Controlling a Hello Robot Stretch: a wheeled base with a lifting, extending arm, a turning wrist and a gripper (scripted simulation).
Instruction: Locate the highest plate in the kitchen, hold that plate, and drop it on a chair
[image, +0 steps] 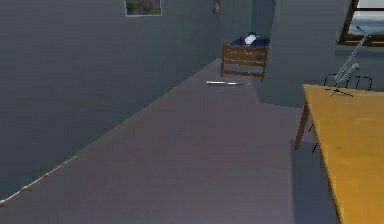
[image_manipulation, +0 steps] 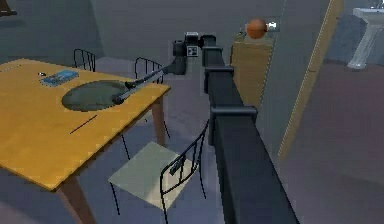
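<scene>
Gripper (image_manipulation: 125, 96): dark body and thin fingers reached out from the arm (image_manipulation: 235, 140) over the wooden table (image_manipulation: 40, 130), with the fingertips at the right-hand rim of the plate (image_manipulation: 90, 97). Could not tell how the fingers were set, nor whether they held anything, because the plate lay on the tabletop right behind them.

Arm side view, left to right:
- Small blue object (image_manipulation: 60, 77) on the table, just beyond the plate.
- The plate: dark, round and flat, lying well in from the table's near corner.
- Wire-backed chair (image_manipulation: 150, 172) with a pale seat, just off that corner. Two more chair backs stood at the table's far side.
- Wooden cabinet (image_manipulation: 250, 65) right of the arm, with an orange ball (image_manipulation: 257, 28) on top.
- White bathroom fixture (image_manipulation: 368, 35) through a doorway at the far right.

Forward view: the table's yellow top (image: 350, 140) ran along the right edge. A low wooden bed frame (image: 243, 58) stood far off against the wall.

Handling, as a judgement: the plate was likely stiff, glazed and breakable, light enough for one gripper but slick. Lying flat, it offered only its rim, so the right-hand edge nearest the fingers looked like the place to take it. It would want carrying level, as it could slip out edgewise. The pale-seated chair looked the nearest place to set it down. A low release would spare it.
</scene>
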